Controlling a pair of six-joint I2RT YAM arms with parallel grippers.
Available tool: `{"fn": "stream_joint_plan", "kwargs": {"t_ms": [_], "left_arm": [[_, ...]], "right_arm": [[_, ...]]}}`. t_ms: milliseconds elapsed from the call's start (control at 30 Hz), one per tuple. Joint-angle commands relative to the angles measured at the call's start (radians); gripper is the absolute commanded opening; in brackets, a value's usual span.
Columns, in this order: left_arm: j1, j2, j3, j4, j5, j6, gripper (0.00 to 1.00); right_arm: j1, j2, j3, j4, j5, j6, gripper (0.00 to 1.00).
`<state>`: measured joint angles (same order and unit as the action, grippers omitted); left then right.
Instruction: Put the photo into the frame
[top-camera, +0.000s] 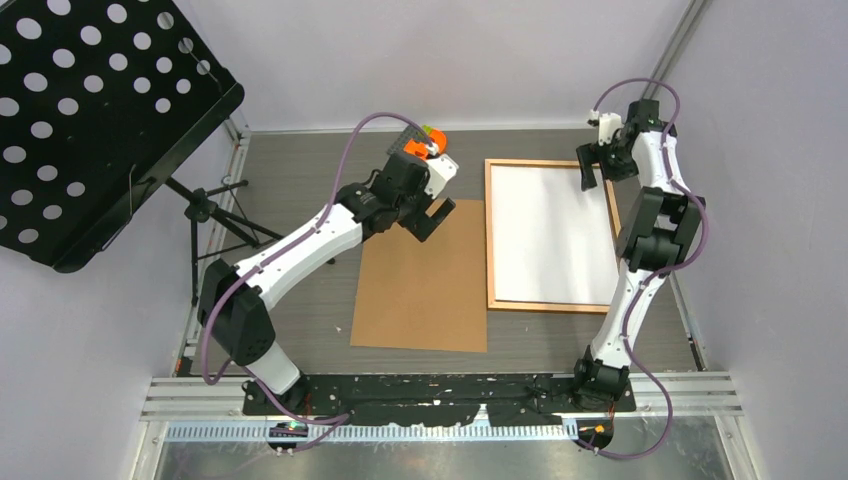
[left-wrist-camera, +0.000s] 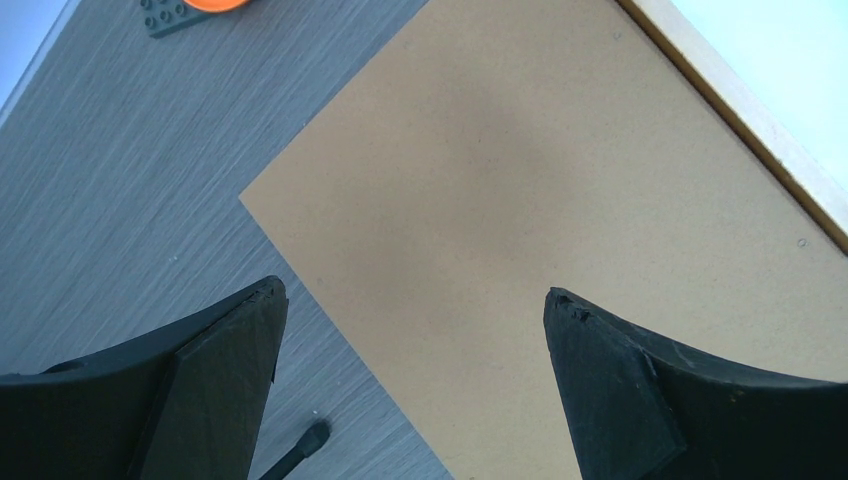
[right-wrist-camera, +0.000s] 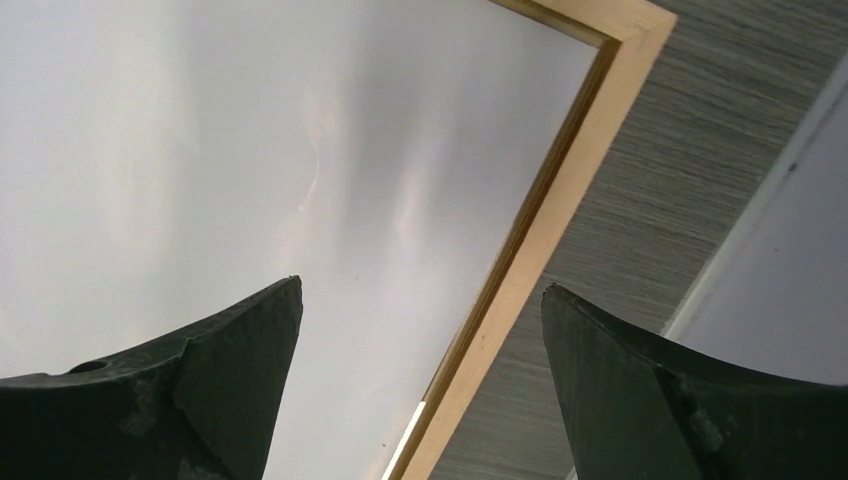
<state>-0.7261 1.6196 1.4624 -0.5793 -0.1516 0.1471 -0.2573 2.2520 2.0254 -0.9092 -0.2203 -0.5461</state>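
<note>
The light wood frame (top-camera: 489, 240) lies flat at the right of the table. The photo (top-camera: 550, 235) lies inside it, plain white back up. In the right wrist view the white sheet (right-wrist-camera: 250, 150) sits within the frame's corner (right-wrist-camera: 600, 90). My right gripper (top-camera: 600, 165) is open and empty, hovering over the frame's far right corner; its jaws straddle the frame's edge. My left gripper (top-camera: 437, 215) is open and empty above the far edge of the brown backing board (top-camera: 420, 275). In the left wrist view the board (left-wrist-camera: 540, 200) fills the space between my fingers.
An orange and grey toy block (top-camera: 425, 140) lies at the back of the table, also in the left wrist view (left-wrist-camera: 190, 8). A black perforated music stand (top-camera: 80, 110) on a tripod stands at the left. White walls close in the table on the back and right.
</note>
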Motion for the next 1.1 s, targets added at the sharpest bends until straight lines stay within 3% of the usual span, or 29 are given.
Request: {"fn": "stream_joint_plan", "kwargs": {"t_ms": [0, 200, 333, 600, 867, 1067], "left_arm": [[0.002, -0.063, -0.044, 0.073, -0.032, 0.034, 1.00], [0.033, -0.109, -0.129, 0.105, -0.029, 0.039, 1.00], [0.093, -0.141, -0.197, 0.103, 0.002, 0.033, 1.00], [0.212, -0.176, -0.335, 0.036, 0.097, 0.002, 1.00], [0.295, -0.155, -0.381, -0.038, 0.205, -0.023, 1.00], [0.345, -0.138, -0.398, -0.049, 0.276, -0.032, 1.00]], "right_arm": [[0.001, -0.153, -0.031, 0.073, 0.018, 0.018, 0.96], [0.016, -0.274, -0.167, 0.115, -0.068, 0.043, 0.95], [0.067, -0.415, -0.375, 0.197, -0.128, 0.052, 0.96], [0.292, -0.660, -0.656, 0.368, -0.209, 0.126, 0.95], [0.549, -0.655, -0.782, 0.472, -0.307, 0.235, 0.96], [0.635, -0.580, -0.825, 0.516, -0.358, 0.289, 0.97]]}}
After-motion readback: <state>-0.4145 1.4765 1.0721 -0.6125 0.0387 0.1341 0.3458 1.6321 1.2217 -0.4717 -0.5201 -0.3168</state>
